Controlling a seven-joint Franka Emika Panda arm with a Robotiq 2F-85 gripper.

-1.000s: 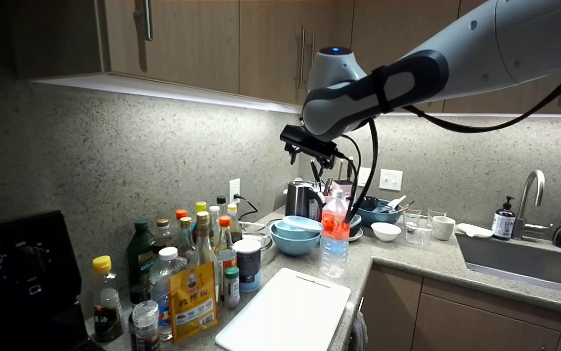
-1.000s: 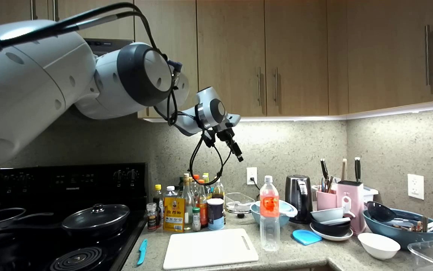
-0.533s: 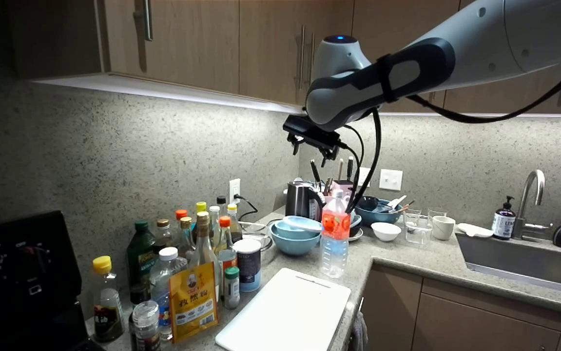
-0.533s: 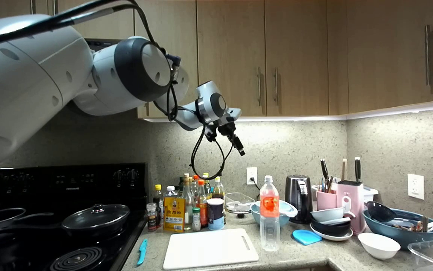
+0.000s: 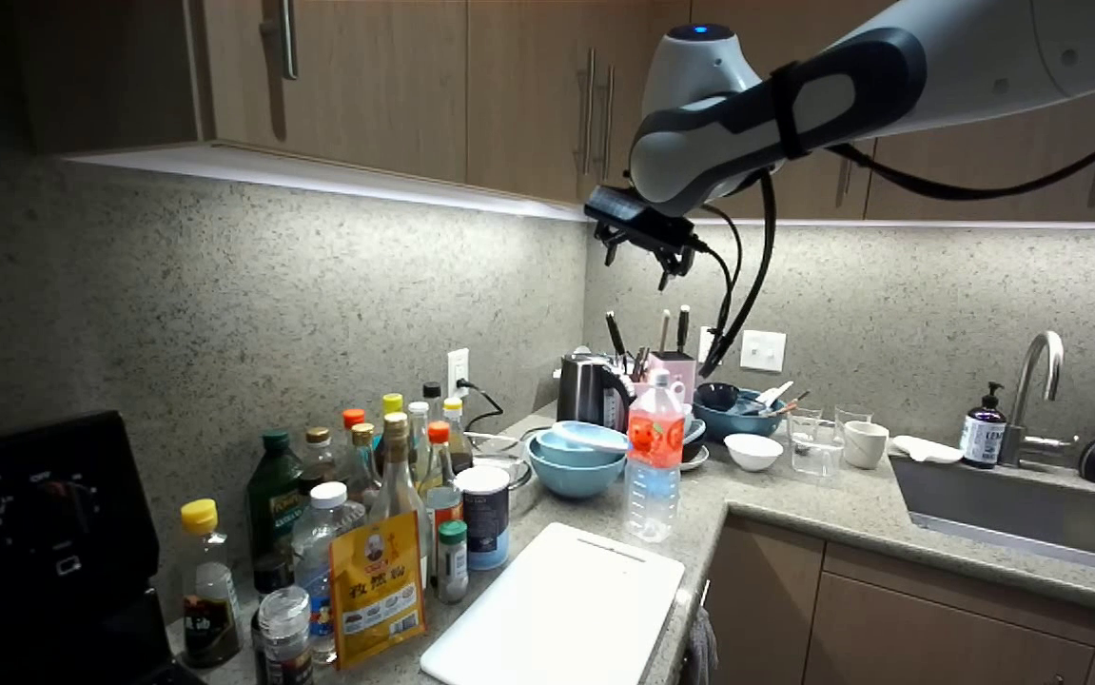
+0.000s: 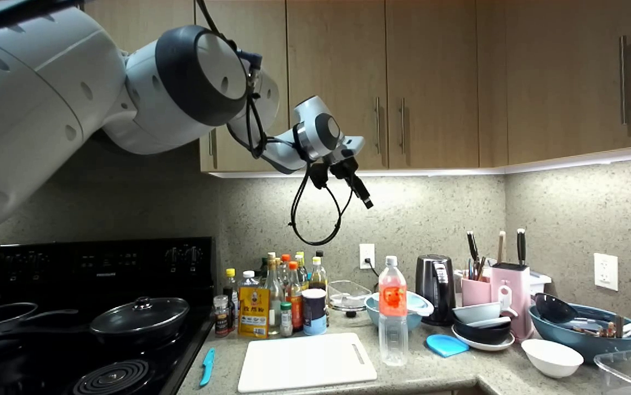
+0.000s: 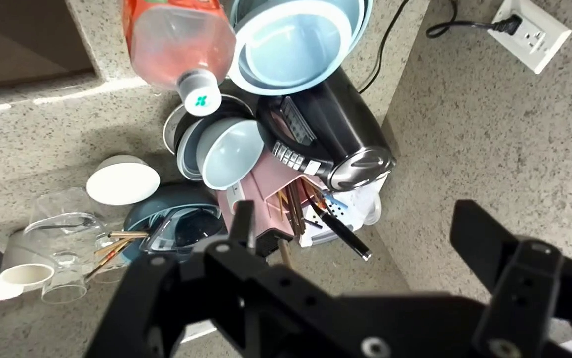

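In an exterior view, the black two-fingered tool [image 5: 637, 270] hangs high over the far part of the grey speckled stone tabletop [image 5: 823, 499], well apart from everything on it. It is released, its fingers parted. Below are the black-and-steel electric kettle [image 5: 582, 392] and, to its right, the pink plastic knife block [image 5: 683, 367]. Nearer, a tall clear plastic bottle with a red-orange label and white cap [image 5: 654, 452] stands upright just beside the far end of the white rectangular cutting board [image 5: 557, 609].

In an exterior view, the tool points down and to the right; the gap between its fingers cannot be made out there. The kettle, the light-blue round bowls [image 6: 371, 311] and the pink plastic utensil cup [image 6: 475, 292] rest on the tabletop, and a bright-blue flat object [image 6: 447, 345] lies right of the bottle.

In the wrist view, the fingers are spread wide and grip nothing. The kettle, the cup's thin brown sticks [image 7: 293, 211] and a black-handled utensil [image 7: 345, 236] lie farther off, past the fingertips.

As a judgement, no pick-up is under way: nothing is held, lifted or touched, and any grasp is yet to be made. Whether some item has already been set in place, the pictures do not settle.
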